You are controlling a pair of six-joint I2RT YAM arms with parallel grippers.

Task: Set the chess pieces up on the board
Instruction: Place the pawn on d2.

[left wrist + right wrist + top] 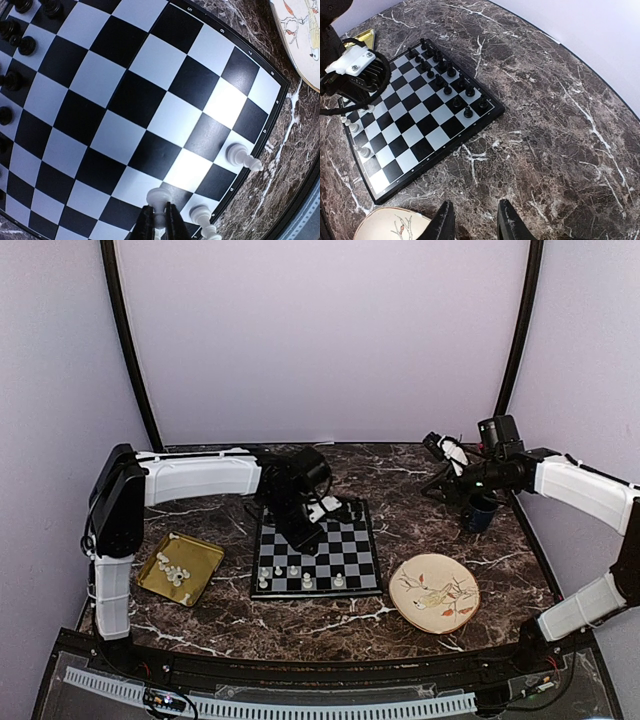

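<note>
- Half a dozen or so white chessmen stand along the board's near edge; the black chessmen line its far side.
- Left gripper, jaws clamped on one white piece, hangs over the board's near rows.
- Right gripper hovers off the board's right side, jaws partly apart, holding nothing.
- More white pieces lie in the gold tray left of the board; most of the setup looks done.
</note>
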